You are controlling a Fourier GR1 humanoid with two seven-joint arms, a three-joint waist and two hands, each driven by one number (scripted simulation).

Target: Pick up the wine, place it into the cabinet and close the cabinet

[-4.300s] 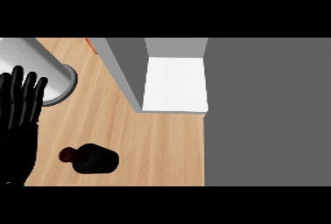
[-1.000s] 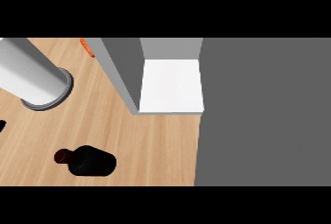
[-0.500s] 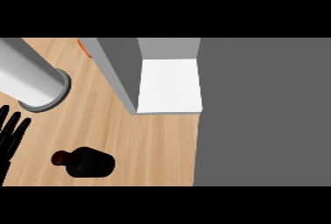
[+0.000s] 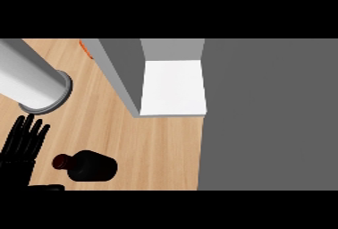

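Fingers (image 4: pixel 30 129) of left hand (image 4: pixel 20 150) straight, spread, holding nothing, at view's left edge. Wine (image 4: pixel 86 165) stands upright on tabletop (image 4: pixel 158 147), just right of hand. Cabinet (image 4: pixel 165 76) open beyond. Grey cylinder (image 4: pixel 33 82) upper left.

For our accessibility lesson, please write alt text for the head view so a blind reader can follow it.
A dark wine bottle stands upright on a wooden counter, with an open black robot hand just to its left at the view's left edge. Above stand a grey cylinder and a grey cabinet with a white inside.
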